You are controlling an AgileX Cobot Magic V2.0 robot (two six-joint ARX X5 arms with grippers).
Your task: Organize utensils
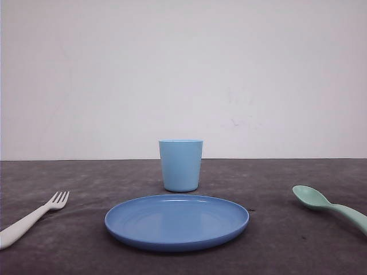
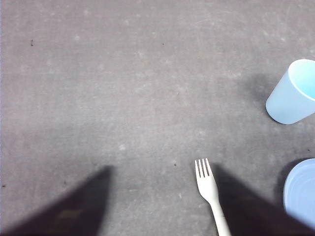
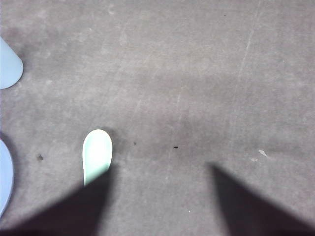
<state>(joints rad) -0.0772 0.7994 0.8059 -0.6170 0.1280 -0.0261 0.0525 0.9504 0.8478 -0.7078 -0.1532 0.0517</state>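
A dark grey table [image 1: 275, 240] is seen with a round blue plate [image 1: 176, 221] at centre front and a light blue cup [image 1: 180, 165] upright just behind it, apart from the plate. The white plastic fork [image 1: 31, 218] is laid flat on the table to the left of the plate, tines pointing away from the robot. The mint-green plastic spoon [image 1: 327, 205] is laid flat to the right of the plate, bowl facing up. The left gripper [image 2: 162, 206] is spread wide above the table, nothing held, the fork [image 2: 210, 191] near one finger. The right gripper [image 3: 160, 201] is likewise spread wide and empty, the spoon bowl [image 3: 96, 153] partly covered by one finger.
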